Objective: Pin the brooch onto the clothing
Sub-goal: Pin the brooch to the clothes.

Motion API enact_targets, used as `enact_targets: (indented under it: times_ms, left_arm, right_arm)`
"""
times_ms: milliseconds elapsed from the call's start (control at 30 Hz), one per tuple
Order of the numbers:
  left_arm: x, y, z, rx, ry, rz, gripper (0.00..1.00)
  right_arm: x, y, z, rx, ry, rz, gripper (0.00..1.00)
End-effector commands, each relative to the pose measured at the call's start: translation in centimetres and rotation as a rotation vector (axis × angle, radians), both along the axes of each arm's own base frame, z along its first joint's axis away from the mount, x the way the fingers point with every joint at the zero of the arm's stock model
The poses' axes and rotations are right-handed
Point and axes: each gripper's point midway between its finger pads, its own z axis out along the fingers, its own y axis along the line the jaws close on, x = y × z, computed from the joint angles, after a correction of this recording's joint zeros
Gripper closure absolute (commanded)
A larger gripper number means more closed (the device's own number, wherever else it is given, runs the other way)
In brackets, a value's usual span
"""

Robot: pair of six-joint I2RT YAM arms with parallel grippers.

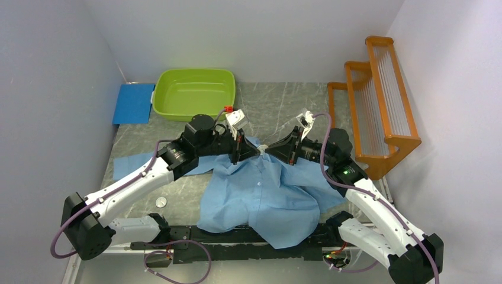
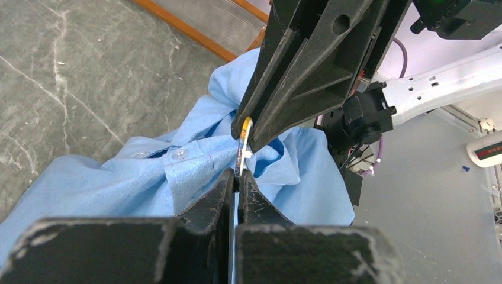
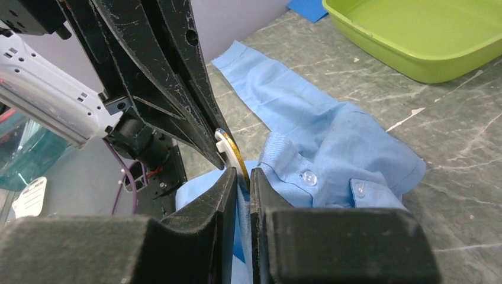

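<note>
The light blue shirt (image 1: 266,195) lies crumpled at the table's near middle, one sleeve stretched left. Both grippers meet tip to tip at its collar. The brooch (image 2: 243,145), a thin white and yellow disc seen edge-on, stands between the tips; it also shows in the right wrist view (image 3: 227,145). My left gripper (image 2: 238,176) is shut on the brooch's lower edge, beside the buttoned collar cloth (image 2: 177,171). My right gripper (image 3: 240,174) is shut on a fold of collar cloth (image 3: 284,157), with the brooch's edge running into its jaws. From above the brooch shows as a small pale disc between the left gripper (image 1: 240,155) and the right gripper (image 1: 267,151).
A green tub (image 1: 195,93) stands at the back, a blue pad (image 1: 134,103) to its left. An orange stepped rack (image 1: 379,100) fills the right side. A small silver disc (image 1: 160,202) lies on the grey table left of the shirt.
</note>
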Motion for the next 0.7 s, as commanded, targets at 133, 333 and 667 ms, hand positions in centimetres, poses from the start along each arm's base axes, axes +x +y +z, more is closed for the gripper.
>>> enact_targets:
  times_ms: [133, 333, 667]
  left_arm:
    - [-1.4, 0.3, 2.1, -0.055, -0.025, -0.033, 0.97]
    - [-2.0, 0.2, 2.6, -0.047, -0.047, -0.079, 0.97]
    - [-3.3, 0.2, 3.4, -0.063, -0.070, -0.155, 0.97]
  right_arm:
    - [1.3, -0.9, 1.8, -0.004, -0.118, -0.068, 0.58]
    - [0.3, -1.1, 2.1, -0.034, -0.194, -0.026, 0.35]
    - [-2.3, 0.3, 2.3, -0.037, -0.255, 0.202, 0.38]
